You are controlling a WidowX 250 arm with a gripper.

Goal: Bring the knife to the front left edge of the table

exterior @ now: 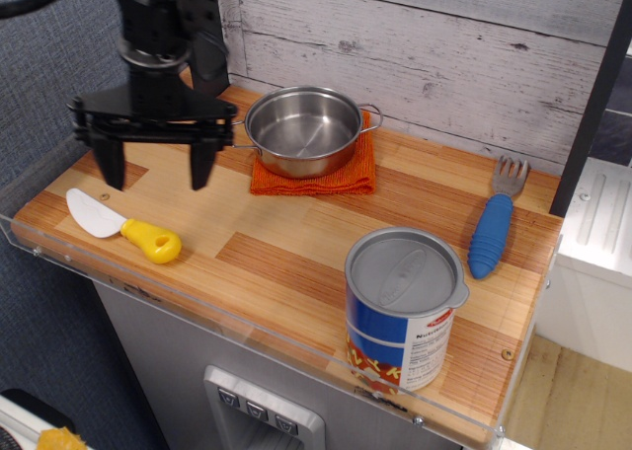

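The gripper [156, 164] hangs in the upper left of the frame with its two black fingers [200, 166] spread wide and nothing between them, well above the wood. Directly below and slightly toward the bottom of the frame lies the knife [123, 227], flat on the table [286, 258], its white rounded blade pointing to the left edge and its yellow handle toward the centre, close to the clear acrylic rim at the lower left. Further right, a steel pot [302, 129] sits on an orange cloth [318, 179] near the plank wall; a lidded tin can [404, 307] stands at the lower centre-right, and a blue-handled fork [493, 224] lies at the right. Judging by where the knife rests, the placing step looks done and the claw is clear of it; what remains seems only to draw the arm away without brushing the handle or the pot.
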